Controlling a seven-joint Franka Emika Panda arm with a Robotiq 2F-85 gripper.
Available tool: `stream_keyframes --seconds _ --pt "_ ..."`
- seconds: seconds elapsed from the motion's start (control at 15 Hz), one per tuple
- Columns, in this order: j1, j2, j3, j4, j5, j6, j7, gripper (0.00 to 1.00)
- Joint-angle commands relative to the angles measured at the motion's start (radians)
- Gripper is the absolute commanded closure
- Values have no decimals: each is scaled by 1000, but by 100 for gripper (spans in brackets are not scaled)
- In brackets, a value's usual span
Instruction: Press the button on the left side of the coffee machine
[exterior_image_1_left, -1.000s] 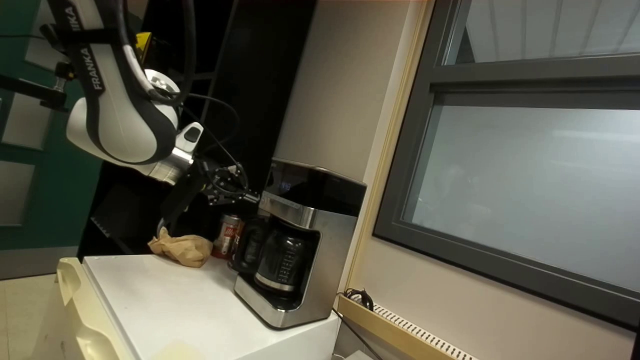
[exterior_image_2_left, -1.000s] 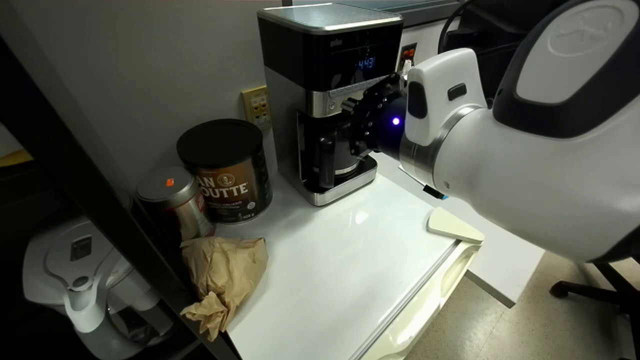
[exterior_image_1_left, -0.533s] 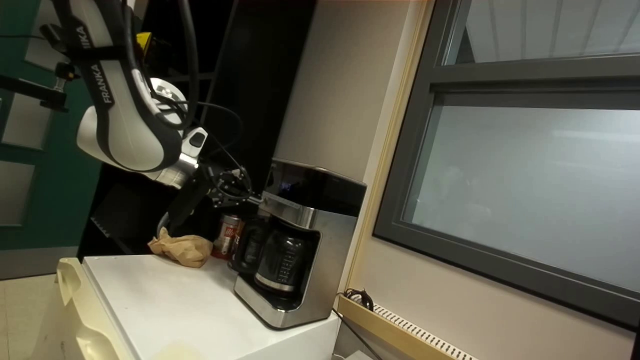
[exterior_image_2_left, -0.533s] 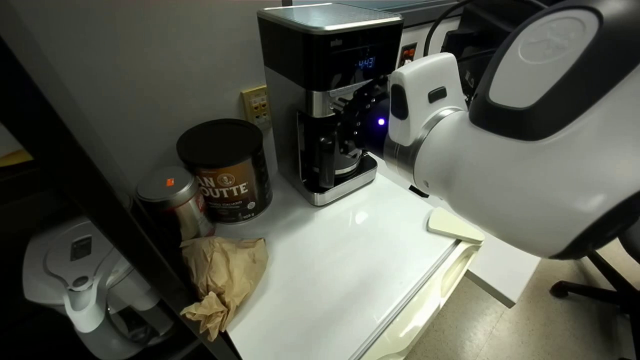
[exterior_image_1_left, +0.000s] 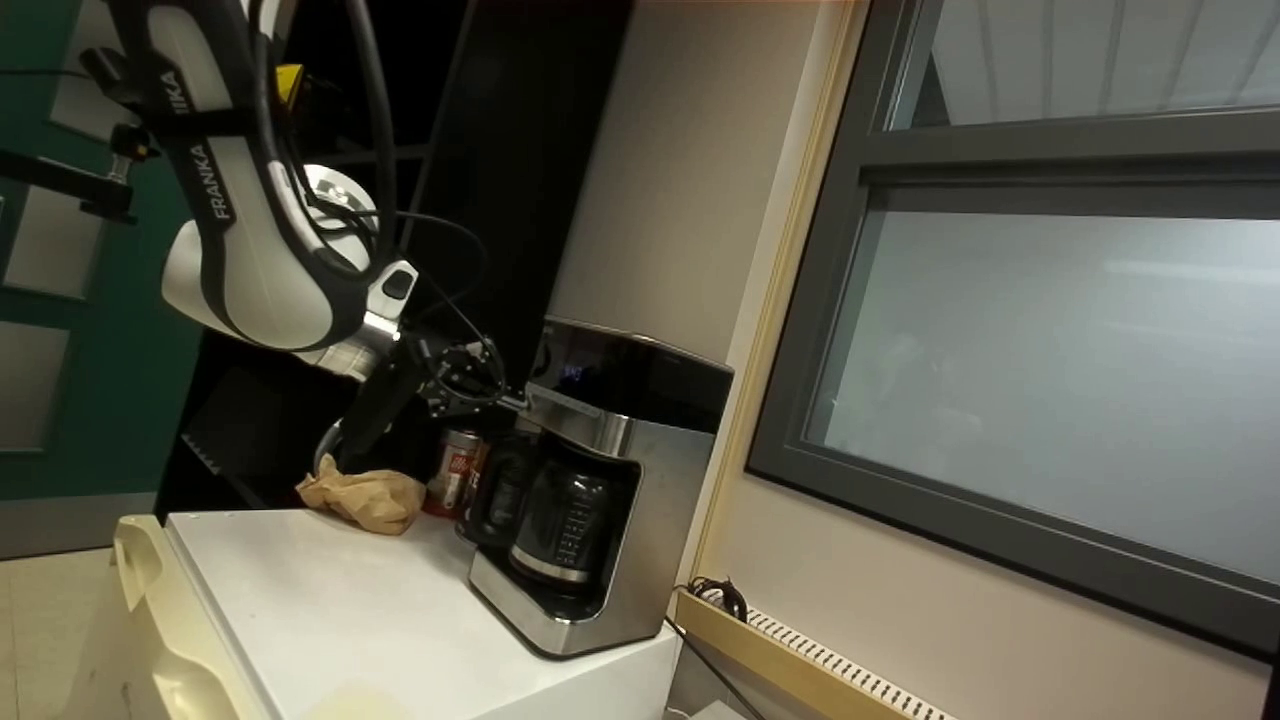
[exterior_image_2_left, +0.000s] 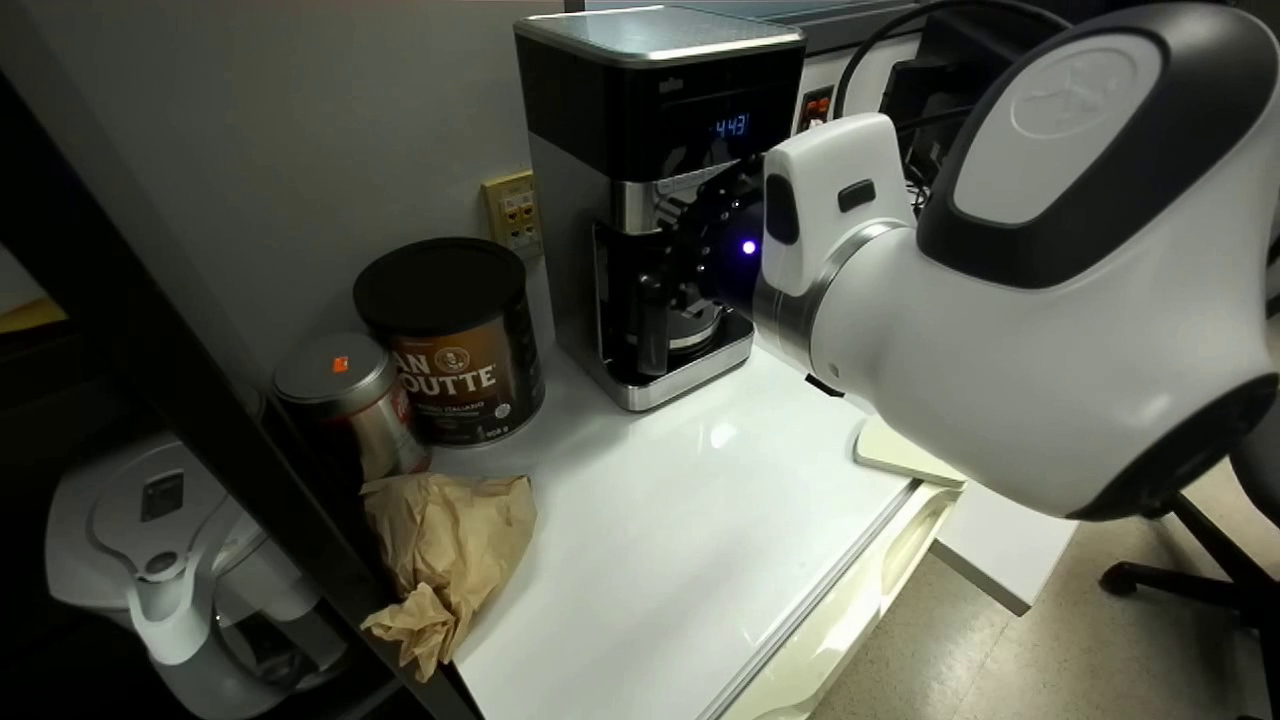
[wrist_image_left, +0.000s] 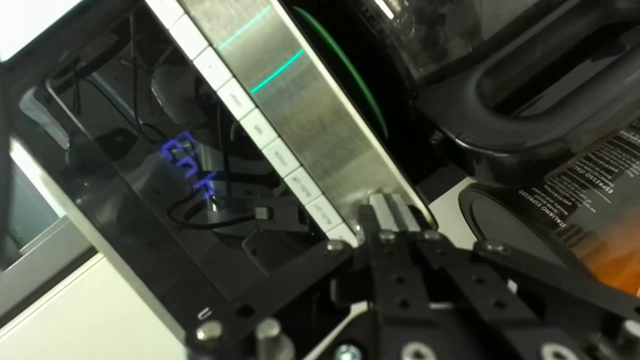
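The coffee machine (exterior_image_1_left: 665, 510) is black with a silver front panel and a dark glass carafe; it stands upright in both exterior views (exterior_image_2_left: 570, 270). In the wrist view its silver panel (wrist_image_left: 320, 125) has a row of white labelled keys (wrist_image_left: 280, 157) along it. My gripper (wrist_image_left: 392, 210) is shut, fingertips together with nothing between them. The tips are at the left end of the silver panel, touching or very close; I cannot tell which. In the exterior views my gripper (exterior_image_1_left: 516, 402) also meets that end (exterior_image_2_left: 668, 215). The round button there is hidden behind the fingertips.
A dark coffee tin (exterior_image_2_left: 450, 345), a smaller reddish can (exterior_image_2_left: 350, 410) and a crumpled paper bag (exterior_image_2_left: 450, 550) stand beside the machine on the white top (exterior_image_2_left: 660, 560). The carafe handle (wrist_image_left: 480, 120) sits near my gripper. A wall is close behind.
My gripper has moved forward to the left end of the silver panel. Its tips now cover the round button that showed a second ago. The coffee machine has not moved.
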Motion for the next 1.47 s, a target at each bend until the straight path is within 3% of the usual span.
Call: stream_keyframes --seconds 0.0,0.87,1.4 --pt "10 29 -8 49 6 -19 -22 100" --pt "-3 25 -21 56 4 -13 -17 100" --pt "-56 -114 -9 -115 0 89 22 100"
